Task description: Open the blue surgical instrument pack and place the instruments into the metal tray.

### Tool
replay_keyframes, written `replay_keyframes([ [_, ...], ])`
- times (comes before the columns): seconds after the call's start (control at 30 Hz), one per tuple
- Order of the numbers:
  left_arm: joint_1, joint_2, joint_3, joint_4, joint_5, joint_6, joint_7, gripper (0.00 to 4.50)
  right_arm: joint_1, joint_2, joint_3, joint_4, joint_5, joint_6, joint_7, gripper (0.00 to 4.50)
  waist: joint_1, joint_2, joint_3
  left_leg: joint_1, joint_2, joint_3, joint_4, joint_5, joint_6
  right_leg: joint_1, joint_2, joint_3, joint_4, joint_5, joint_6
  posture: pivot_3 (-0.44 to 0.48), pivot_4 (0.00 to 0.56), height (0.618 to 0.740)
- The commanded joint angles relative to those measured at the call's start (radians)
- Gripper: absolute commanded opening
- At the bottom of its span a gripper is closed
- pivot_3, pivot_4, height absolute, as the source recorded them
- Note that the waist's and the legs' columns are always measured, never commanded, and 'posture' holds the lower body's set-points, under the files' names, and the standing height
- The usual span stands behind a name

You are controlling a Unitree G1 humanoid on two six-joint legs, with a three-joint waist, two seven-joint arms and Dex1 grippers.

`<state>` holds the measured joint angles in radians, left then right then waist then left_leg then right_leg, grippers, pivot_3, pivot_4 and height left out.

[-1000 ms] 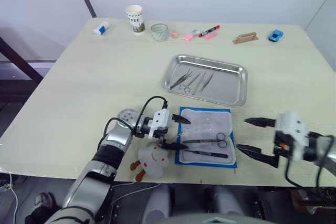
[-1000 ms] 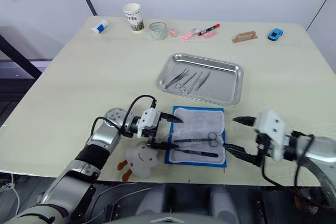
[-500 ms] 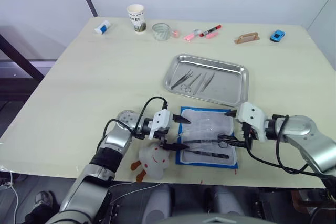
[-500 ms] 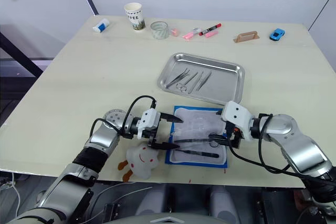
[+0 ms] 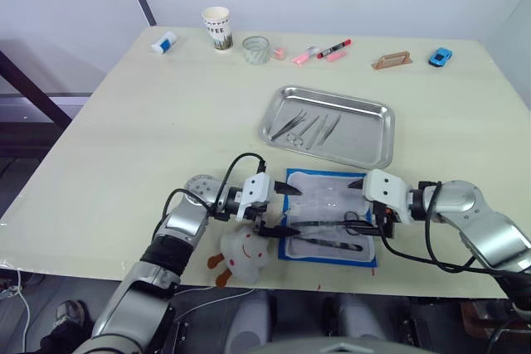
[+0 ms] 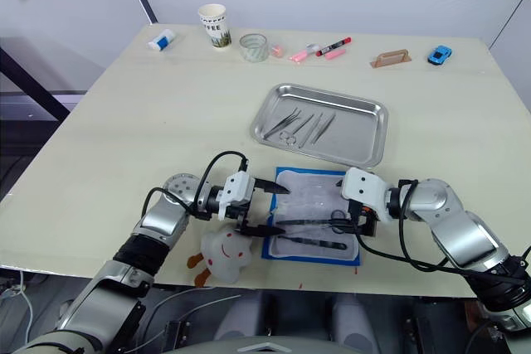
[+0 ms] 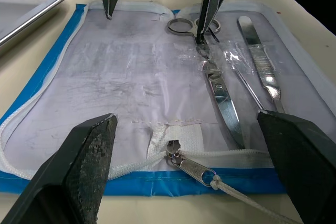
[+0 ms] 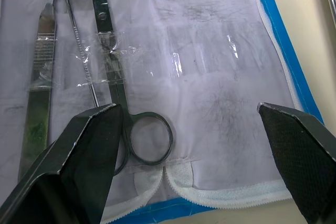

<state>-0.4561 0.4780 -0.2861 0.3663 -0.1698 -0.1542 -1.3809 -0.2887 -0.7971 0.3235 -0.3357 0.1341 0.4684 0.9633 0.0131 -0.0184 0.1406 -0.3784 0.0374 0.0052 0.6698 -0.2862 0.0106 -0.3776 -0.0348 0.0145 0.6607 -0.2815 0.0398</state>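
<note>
The blue surgical instrument pack [image 5: 325, 196] lies open near the table's front edge, white lining up. On the lining rest the instruments: ring-handled scissors [image 8: 107, 61], a thin probe [image 8: 79, 45] and a flat handle [image 8: 44, 61]. Several more instruments [image 5: 307, 128] lie in the metal tray [image 5: 365, 134] just behind the pack. My left gripper [image 5: 292, 211] stands open over the pack's left edge by the zipper pull [image 7: 189, 163]. Over the pack's right side my right gripper [image 5: 358, 205] is open, one fingertip down at the scissors' rings [image 7: 181, 24].
A white plush toy [image 5: 243, 254] lies at the front edge under my left wrist. Along the far edge stand a white bottle [image 5: 163, 42], a paper cup [image 5: 216, 26], a glass [image 5: 256, 49], markers [image 5: 319, 51], a wooden handle [image 5: 390, 60] and a blue toy car [image 5: 440, 56].
My right arm has moved slightly in and down from just beside the pack to its right side, its fingers now over the scissors' rings. The left gripper has stayed put.
</note>
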Motion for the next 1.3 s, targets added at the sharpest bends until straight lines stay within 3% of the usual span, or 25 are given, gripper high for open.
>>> replay_keyframes([
  [0.03, 0.008, 0.004, -0.027, 0.014, 0.032, 0.021, 0.001, 4.48, -0.005, 0.002, 0.007, -0.029, -0.007, -0.005, 0.016, 4.5, 0.0, 0.0, 0.0, 0.0, 0.0, 0.0, 0.0, 0.0, 0.0, 0.0, 0.0, 0.0, 0.0, 0.0, 0.0, 0.0, 0.15, 0.74],
  [0.57, 0.019, -0.003, -0.027, -0.031, 0.037, 0.061, 0.022, 4.48, -0.004, 0.029, 0.055, -0.05, -0.029, 0.061, 0.034, 4.5, -0.001, 0.0, 0.0, 0.0, 0.0, 0.0, 0.0, 0.0, 0.0, 0.0, 0.0, 0.0, 0.0, 0.0, 0.0, 0.0, 0.15, 0.74],
  [0.67, 0.021, -0.002, -0.026, -0.034, 0.036, 0.062, 0.024, 4.5, 0.001, 0.027, 0.067, -0.052, -0.031, 0.084, 0.043, 3.72, -0.001, 0.0, 0.0, 0.0, 0.0, 0.0, 0.0, 0.0, 0.0, 0.0, 0.0, 0.0, 0.0, 0.0, 0.0, 0.0, 0.15, 0.74],
  [0.73, 0.024, 0.001, -0.025, -0.037, 0.036, 0.062, 0.024, 4.5, -0.002, 0.036, 0.068, -0.046, -0.046, 0.089, 0.028, 2.96, -0.001, 0.0, 0.0, 0.0, 0.0, 0.0, 0.0, 0.0, 0.0, 0.0, 0.0, 0.0, 0.0, 0.0, 0.0, 0.0, 0.15, 0.74],
  [1.0, 0.034, 0.008, -0.021, -0.047, 0.034, 0.063, 0.027, 4.5, -0.003, 0.036, 0.079, -0.057, -0.058, 0.098, 0.029, 2.96, -0.002, 0.0, 0.0, 0.0, 0.0, -0.001, 0.0, 0.0, 0.0, 0.0, 0.0, 0.0, 0.001, 0.0, 0.0, 0.0, 0.15, 0.74],
  [1.1, 0.033, 0.007, -0.022, -0.045, 0.034, 0.063, 0.028, 4.5, 0.004, 0.035, 0.08, -0.064, -0.055, 0.115, 0.031, 2.16, -0.002, 0.0, 0.0, 0.0, 0.0, -0.001, 0.0, 0.0, 0.0, 0.0, 0.0, 0.0, 0.001, 0.0, 0.0, 0.0, 0.15, 0.74],
  [1.2, 0.031, 0.005, -0.023, -0.043, 0.035, 0.064, 0.029, 4.5, 0.01, 0.034, 0.083, -0.066, -0.059, 0.115, 0.026, 0.73, -0.002, 0.0, -0.001, 0.001, 0.0, -0.001, 0.0, 0.0, 0.0, 0.0, 0.0, 0.0, 0.001, 0.0, 0.0, 0.0, 0.15, 0.74],
  [1.3, 0.031, 0.005, -0.023, -0.042, 0.035, 0.064, 0.03, 4.5, 0.013, 0.035, 0.088, -0.074, -0.061, 0.125, 0.02, 0.73, -0.002, 0.0, -0.001, 0.001, 0.0, -0.001, 0.0, 0.0, 0.0, 0.0, 0.0, -0.001, 0.001, 0.0, 0.0, 0.0, 0.15, 0.74],
])
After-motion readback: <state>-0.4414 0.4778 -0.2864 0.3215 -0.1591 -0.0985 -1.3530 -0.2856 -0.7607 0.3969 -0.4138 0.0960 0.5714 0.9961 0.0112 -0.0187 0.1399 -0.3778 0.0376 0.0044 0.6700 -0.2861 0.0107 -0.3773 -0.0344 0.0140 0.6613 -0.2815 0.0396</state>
